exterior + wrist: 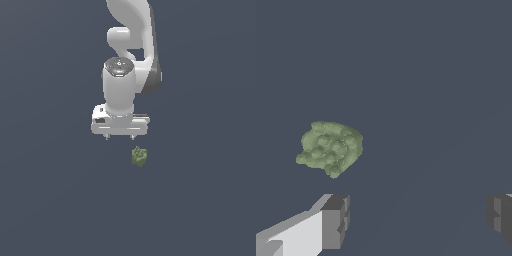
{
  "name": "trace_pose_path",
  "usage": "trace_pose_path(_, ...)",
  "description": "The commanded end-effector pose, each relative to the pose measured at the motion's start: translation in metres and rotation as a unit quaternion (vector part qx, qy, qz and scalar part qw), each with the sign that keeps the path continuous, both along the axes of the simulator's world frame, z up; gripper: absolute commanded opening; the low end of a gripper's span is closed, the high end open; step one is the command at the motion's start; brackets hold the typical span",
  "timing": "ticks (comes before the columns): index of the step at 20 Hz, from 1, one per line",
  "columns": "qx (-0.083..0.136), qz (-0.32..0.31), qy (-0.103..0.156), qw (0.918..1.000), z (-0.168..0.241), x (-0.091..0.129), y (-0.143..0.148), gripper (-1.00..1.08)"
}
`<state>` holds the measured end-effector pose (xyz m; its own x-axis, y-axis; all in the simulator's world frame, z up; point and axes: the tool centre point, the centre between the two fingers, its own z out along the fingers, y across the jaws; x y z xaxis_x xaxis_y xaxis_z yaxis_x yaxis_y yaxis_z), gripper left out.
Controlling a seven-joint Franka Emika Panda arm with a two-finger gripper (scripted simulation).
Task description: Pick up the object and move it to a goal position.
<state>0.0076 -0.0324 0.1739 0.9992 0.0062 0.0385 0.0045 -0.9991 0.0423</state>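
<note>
Claw spread wide, empty, hanging above bench. Object on bench, near claw, offset toward exterior view's right, outside the gap between fingers. Risk: descending unaligned, finger striking lump, knocking it away. Lumpy surface, likely slip.

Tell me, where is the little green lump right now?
In the exterior view the green lump lies on the dark floor, just below the open hand and a bit toward that view's right, not touching it.
</note>
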Motion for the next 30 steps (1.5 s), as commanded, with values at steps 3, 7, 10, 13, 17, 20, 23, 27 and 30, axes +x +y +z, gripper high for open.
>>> trace_pose_path(3,-0.003,0.007,-0.001,1.0,0.0,0.001,0.001,1.0)
trace_pose_path(7,-0.003,0.011,-0.001,0.9999,0.0,0.001,0.002,1.0)
trace_pose_path(10,-0.003,0.023,0.0,0.9997,-0.001,0.002,0.003,1.0)
trace_pose_path(13,-0.003,0.042,0.002,0.9991,-0.003,0.003,0.006,1.0)
trace_pose_path(17,-0.004,0.077,0.005,0.997,-0.006,0.005,0.011,1.0)
trace_pose_path(20,-0.004,0.111,0.008,0.9938,-0.009,0.006,0.016,1.0)
trace_pose_path(23,-0.004,0.151,0.011,0.9884,-0.013,0.008,0.021,1.0)
trace_pose_path(27,-0.004,0.211,0.016,0.9773,-0.019,0.011,0.03,1.0)
trace_pose_path(30,-0.003,0.256,0.019,0.9666,-0.023,0.013,0.037,1.0)
